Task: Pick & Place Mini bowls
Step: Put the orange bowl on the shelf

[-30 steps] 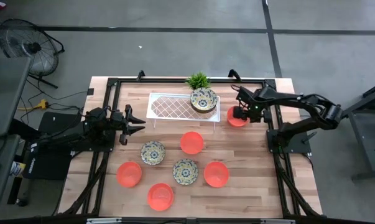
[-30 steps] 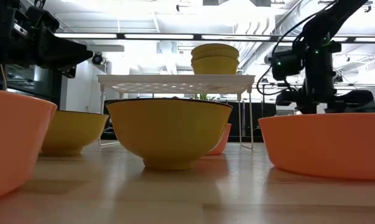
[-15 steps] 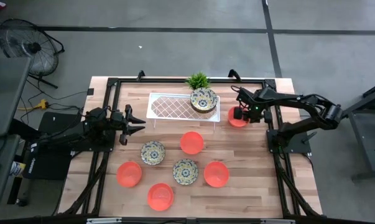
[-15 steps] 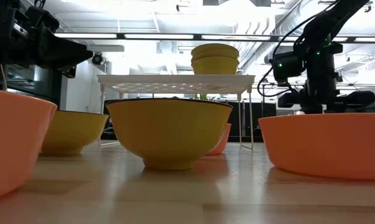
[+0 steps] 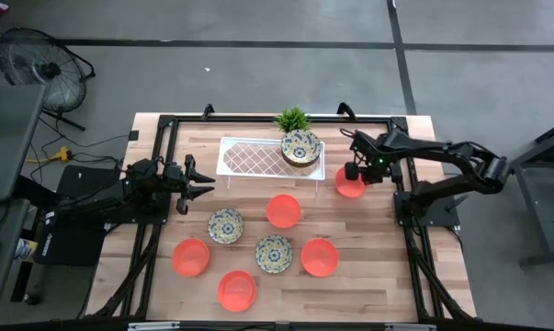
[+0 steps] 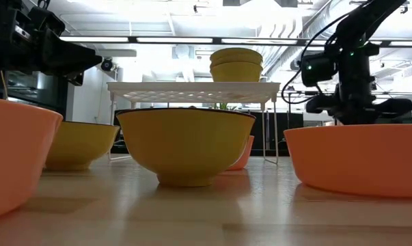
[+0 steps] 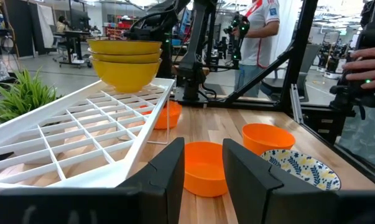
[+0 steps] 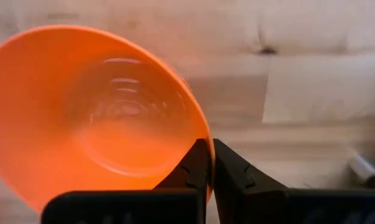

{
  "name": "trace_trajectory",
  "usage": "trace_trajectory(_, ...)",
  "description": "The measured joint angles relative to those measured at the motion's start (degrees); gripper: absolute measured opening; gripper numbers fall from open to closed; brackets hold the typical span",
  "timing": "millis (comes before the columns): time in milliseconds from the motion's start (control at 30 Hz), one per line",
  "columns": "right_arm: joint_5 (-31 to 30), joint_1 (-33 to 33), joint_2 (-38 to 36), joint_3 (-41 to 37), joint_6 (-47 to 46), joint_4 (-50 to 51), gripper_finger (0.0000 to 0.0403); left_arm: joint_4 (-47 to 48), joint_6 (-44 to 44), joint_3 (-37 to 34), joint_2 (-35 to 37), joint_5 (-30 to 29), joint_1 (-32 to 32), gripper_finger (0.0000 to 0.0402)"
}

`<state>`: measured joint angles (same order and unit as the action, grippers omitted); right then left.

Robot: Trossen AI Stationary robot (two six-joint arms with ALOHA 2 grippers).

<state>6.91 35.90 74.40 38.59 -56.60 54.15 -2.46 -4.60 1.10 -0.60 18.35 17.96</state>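
— Where is your right gripper (image 5: 352,172) just now?

— Over the right end of the wooden table (image 5: 368,276), just past the right end of the white lattice tray (image 5: 249,156). My fingers (image 8: 199,165) are pinched together on the rim of an orange bowl (image 5: 349,182). In my right wrist view one finger sits inside the rim and the other outside, with only the thin wall between them. The bowl is only just gripped, its hollow facing my camera.

— Is it resting on the wood?

— I cannot tell; from above it sits right beside the tray's end, and in the low view my arm is seen there behind a nearer orange bowl (image 6: 356,157).

— And your left gripper (image 5: 196,179)?

— It waits at the left side of the table, level with the tray, fingers parted and holding nothing. My left wrist view shows an orange bowl farther off between them, with the tray to the left.

— Where are the other bowls?

— A stack of patterned bowls (image 5: 300,147) stands on the tray's right end, close to the small green plant (image 5: 293,119). In front of the tray one orange bowl (image 5: 283,211) sits near the middle, with a patterned one (image 5: 225,224) to its left. Nearer the front edge are another patterned bowl (image 5: 274,253) and three orange ones (image 5: 191,256), (image 5: 237,290), (image 5: 320,256), all apart from each other and well away from both of my grippers.
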Motion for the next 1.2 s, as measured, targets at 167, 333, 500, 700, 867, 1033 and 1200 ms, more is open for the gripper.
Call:
trace_trajectory(167,0.8,-2.8,-4.3,-0.1,-1.8,4.8,0.0001,0.0,0.0,0.0,0.0,0.2,0.0,0.0106)
trace_trajectory(333,2.5,-8.2,-9.5,-0.1,-6.2,7.6,0.0,0.0,0.0,0.0,0.0,0.2,0.0,0.0106)
trace_trajectory(500,2.8,-14.9,-14.6,-0.1,-11.5,8.2,0.0,0.0,0.0,0.0,0.0,0.2,0.0,0.0106)
trace_trajectory(700,3.1,-23.2,-19.6,-0.1,-13.5,8.1,0.0,0.0,0.0,0.0,0.0,0.2,0.0,0.0106)
trace_trajectory(867,2.1,-29.6,-21.9,-0.1,-14.1,7.4,0.0,0.0,0.0,0.0,0.0,0.2,0.0,0.0106)
trace_trajectory(1033,-0.2,-36.0,-21.9,-0.1,-14.7,4.7,0.0,0.0,0.0,0.0,0.0,0.1,0.0,0.0106)
trace_trajectory(1200,-3.1,-42.3,-21.9,-0.1,-17.3,1.2,0.0,0.0,0.0,0.0,0.0,0.1,0.0,0.0106)
